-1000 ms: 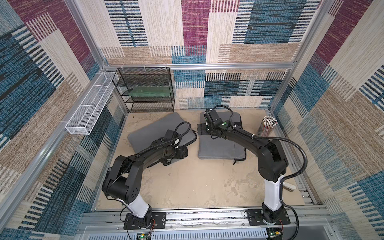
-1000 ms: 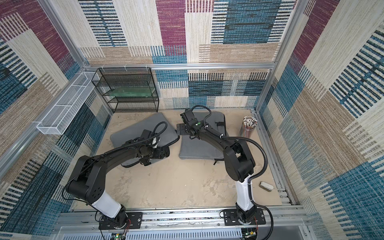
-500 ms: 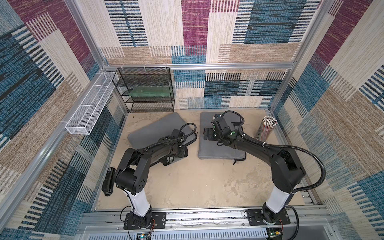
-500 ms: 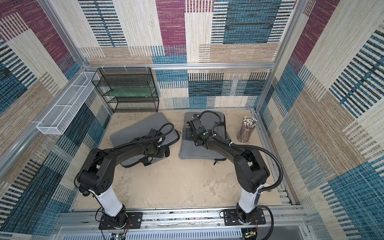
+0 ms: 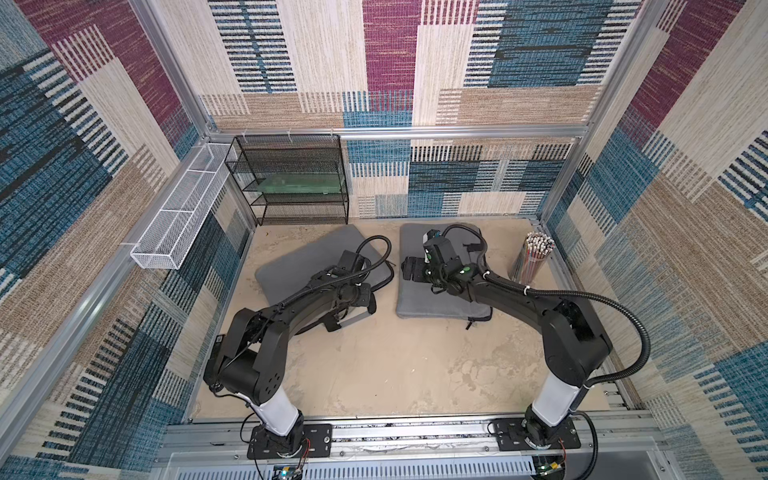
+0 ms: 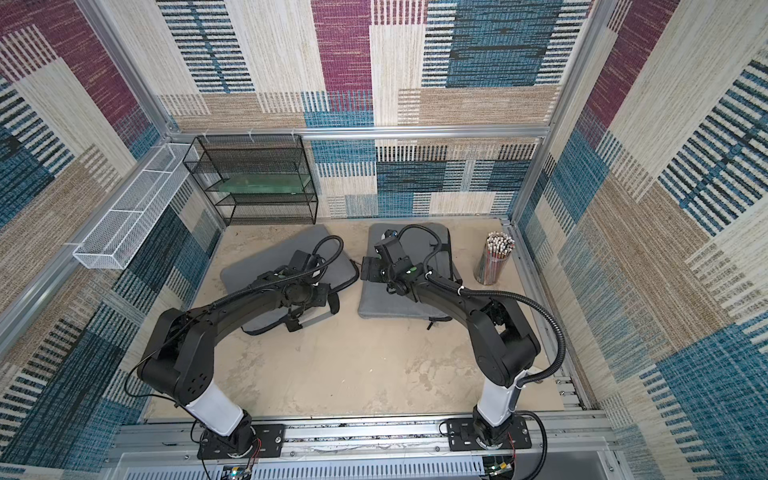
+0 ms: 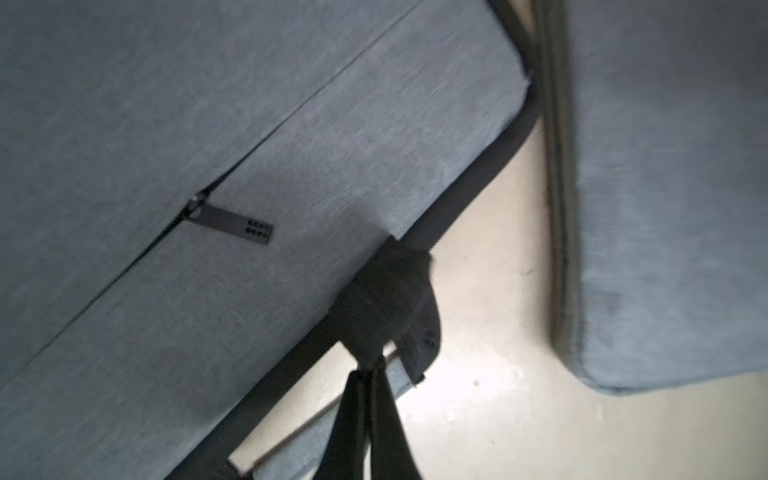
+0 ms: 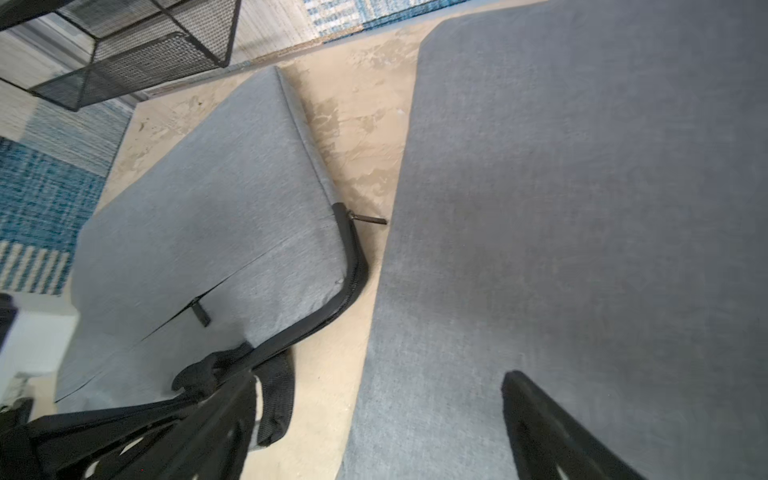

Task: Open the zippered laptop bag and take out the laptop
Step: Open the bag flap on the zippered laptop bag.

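A grey laptop bag (image 5: 305, 259) lies tilted at the left in both top views. Its black zip band (image 8: 351, 266) runs closed along the near edge. The grey middle of the bag's handle pokes out there and also shows in the left wrist view (image 7: 286, 419). My left gripper (image 7: 369, 374) is shut on the bag's black handle (image 7: 386, 299), low at that edge (image 5: 369, 306). My right gripper (image 5: 409, 268) hovers open over the gap between the two bags, its fingers (image 8: 540, 424) wide apart and holding nothing.
A second grey bag (image 5: 436, 291) lies flat to the right, under the right arm. A clear cup of pencils (image 5: 534, 257) stands at the far right. A black mesh shelf (image 5: 297, 183) stands at the back and a white wire basket (image 5: 178, 216) hangs on the left wall.
My left gripper has closed onto the handle, and its arm has moved only a little. The right gripper has drawn back slightly from the far end of the right bag.
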You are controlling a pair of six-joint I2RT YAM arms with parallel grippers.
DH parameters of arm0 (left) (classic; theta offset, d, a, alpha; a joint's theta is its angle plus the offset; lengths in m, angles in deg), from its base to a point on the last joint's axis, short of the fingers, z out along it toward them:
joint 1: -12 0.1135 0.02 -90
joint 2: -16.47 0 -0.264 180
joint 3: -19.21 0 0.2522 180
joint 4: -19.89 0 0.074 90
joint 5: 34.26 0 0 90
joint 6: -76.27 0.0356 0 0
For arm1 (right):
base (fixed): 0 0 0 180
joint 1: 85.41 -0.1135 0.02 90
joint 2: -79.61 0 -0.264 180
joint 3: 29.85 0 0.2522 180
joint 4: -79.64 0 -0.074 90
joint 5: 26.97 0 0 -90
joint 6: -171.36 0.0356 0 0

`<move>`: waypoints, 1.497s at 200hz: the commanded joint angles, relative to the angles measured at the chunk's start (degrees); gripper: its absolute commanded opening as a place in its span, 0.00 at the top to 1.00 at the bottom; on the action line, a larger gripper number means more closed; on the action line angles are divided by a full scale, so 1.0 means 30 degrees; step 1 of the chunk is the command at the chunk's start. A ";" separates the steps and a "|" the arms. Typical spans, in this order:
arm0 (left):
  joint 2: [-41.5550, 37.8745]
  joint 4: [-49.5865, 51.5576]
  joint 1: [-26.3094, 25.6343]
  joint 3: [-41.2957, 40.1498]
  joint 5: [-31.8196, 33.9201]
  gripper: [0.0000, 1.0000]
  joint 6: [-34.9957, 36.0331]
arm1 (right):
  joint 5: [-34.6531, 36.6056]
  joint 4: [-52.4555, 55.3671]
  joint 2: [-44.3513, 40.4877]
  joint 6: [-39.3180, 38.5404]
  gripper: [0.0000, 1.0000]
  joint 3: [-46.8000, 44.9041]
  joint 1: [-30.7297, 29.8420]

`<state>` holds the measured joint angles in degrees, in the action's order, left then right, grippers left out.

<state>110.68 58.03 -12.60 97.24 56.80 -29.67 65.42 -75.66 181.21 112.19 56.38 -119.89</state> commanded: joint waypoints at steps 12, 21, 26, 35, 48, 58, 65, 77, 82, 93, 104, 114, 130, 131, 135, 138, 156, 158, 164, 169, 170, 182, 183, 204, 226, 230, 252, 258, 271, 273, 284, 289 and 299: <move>-0.1235 0.0653 0.0009 0.0661 -0.1434 1.00 -0.0096 | -0.3532 -0.1910 0.0488 0.1022 0.02 -0.0161 0.0011; -0.1496 0.0720 0.0015 0.0775 -0.1820 1.00 -0.0095 | -0.4108 -0.2158 0.0706 0.1234 0.00 -0.0131 0.0031; -0.1630 0.0715 0.0029 0.0836 -0.1990 1.00 -0.0119 | -0.4403 -0.2259 0.0872 0.1345 0.03 -0.0105 0.0028; -0.1808 0.0706 0.0028 0.0897 -0.2253 1.00 -0.0246 | -0.5121 -0.2574 0.1175 0.1485 0.09 -0.0046 0.0014; -0.2078 0.0611 0.0052 0.0939 -0.2589 1.00 -0.0393 | -0.6211 -0.3095 0.1642 0.1774 0.14 0.0014 -0.0017; -0.2251 0.0534 0.0044 0.0988 -0.2714 1.00 -0.0609 | -0.6898 -0.3389 0.2015 0.2065 0.18 0.0058 -0.0051; -0.2377 0.0451 0.0027 0.1031 -0.2755 1.00 -0.0743 | -0.7288 -0.3595 0.2270 0.2193 0.21 0.0077 -0.0105; -0.2618 0.0271 0.0041 0.1064 -0.2783 1.00 -0.1046 | -0.7910 -0.3890 0.2667 0.2508 0.25 0.0102 -0.0222; -0.2708 0.0173 0.0050 0.1074 -0.2828 1.00 -0.1162 | -0.8087 -0.4039 0.2855 0.2626 0.27 0.0081 -0.0274; -0.2909 -0.0159 0.0048 0.1041 -0.2900 1.00 -0.1345 | -0.8527 -0.4399 0.3131 0.2885 0.29 0.0047 -0.0409; -0.3094 -0.0358 0.0044 0.1004 -0.2902 1.00 -0.1477 | -0.8937 -0.4778 0.3353 0.3172 0.30 -0.0001 -0.0525; -0.3184 -0.0421 0.0038 0.1021 -0.2982 1.00 -0.1511 | -0.9454 -0.5408 0.3527 0.3506 0.29 -0.0166 -0.0582; -0.3313 -0.0422 0.0026 0.1076 -0.3165 1.00 -0.1540 | -1.0185 -0.6640 0.3827 0.4251 0.27 -0.0365 -0.0524; -0.3311 -0.0422 0.0041 0.1047 -0.3180 1.00 -0.1540 | -1.0238 -0.6725 0.3847 0.4311 0.27 -0.0366 -0.0507; -0.3335 -0.0422 0.0044 0.1005 -0.3227 1.00 -0.1541 | -1.0349 -0.6992 0.3930 0.4473 0.26 -0.0394 -0.0509; -0.3364 -0.0422 0.0043 0.0994 -0.3225 1.00 -0.1541 | -1.0400 -0.7170 0.3974 0.4549 0.25 -0.0396 -0.0466; -0.3556 -0.0407 0.0048 0.0744 -0.3225 1.00 -0.1627 | -1.0495 -0.8033 0.4241 0.5083 0.22 -0.0231 -0.0380; -0.3591 -0.0404 0.0046 0.0715 -0.3247 1.00 -0.1628 | -1.0495 -0.8098 0.4268 0.5114 0.21 -0.0201 -0.0374; -0.3656 -0.0401 0.0043 0.0625 -0.3332 1.00 -0.1643 | -1.0510 -0.8276 0.4390 0.5289 0.20 -0.0066 -0.0327; -0.3716 -0.0419 0.0036 0.0559 -0.3410 1.00 -0.1650 | -1.0524 -0.8372 0.4516 0.5431 0.20 0.0102 -0.0310; -0.3732 -0.0420 0.0046 0.0539 -0.3449 1.00 -0.1654 | -1.0524 -0.8382 0.4543 0.5458 0.20 0.0131 -0.0297; -0.3930 -0.0520 0.0055 0.0309 -0.3681 1.00 -0.1676 | -1.0695 -0.8628 0.4953 0.5894 0.19 0.0541 -0.0175; -0.3942 -0.0529 0.0040 0.0283 -0.3687 1.00 -0.1682 | -1.0727 -0.8671 0.4996 0.5938 0.19 0.0571 -0.0171; -0.4157 -0.0606 0.0030 -0.0061 -0.3724 1.00 -0.1823 | -1.1203 -0.9559 0.5807 0.6867 0.19 0.1077 -0.0042; -0.4304 -0.0625 0.0049 -0.0327 -0.3860 1.00 -0.1891 | -1.1610 -1.0114 0.6668 0.7768 0.18 0.1558 0.0025; -0.4327 -0.0642 0.0040 -0.0379 -0.3911 1.00 -0.1890 | -1.1726 -1.0295 0.6794 0.7953 0.18 0.1583 0.0032; -0.4334 -0.0569 0.0027 -0.0433 -0.4295 1.00 -0.1855 | -1.2098 -1.1343 0.7275 0.8668 0.18 0.1668 0.0066; -0.4334 -0.0529 0.0036 -0.0484 -0.4386 1.00 -0.1845 | -1.2160 -1.1510 0.7376 0.8772 0.19 0.1771 0.0067; -0.4334 -0.0567 0.0043 -0.0639 -0.4570 1.00 -0.1877 | -1.2368 -1.1861 0.7578 0.8936 0.21 0.2058 0.0055; -0.4334 -0.0568 0.0052 -0.0671 -0.4586 1.00 -0.1881 | -1.2406 -1.1911 0.7585 0.8978 0.21 0.2122 0.0050; -0.4334 -0.0598 0.0043 -0.0845 -0.4630 1.00 -0.1892 | -1.2594 -1.2213 0.7745 0.9085 0.25 0.2376 0.0065; -0.4351 -0.0598 0.0032 -0.0911 -0.4631 1.00 -0.1878 | -1.2597 -1.2230 0.7785 0.9096 0.27 0.2598 0.0061; -0.4378 -0.0547 0.0040 -0.1068 -0.4546 1.00 -0.1892 | -1.2603 -1.2116 0.7904 0.9054 0.32 0.2995 0.0090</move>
<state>98.09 57.44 -12.49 94.84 45.00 -34.57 28.99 -107.72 204.25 138.24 63.09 -119.52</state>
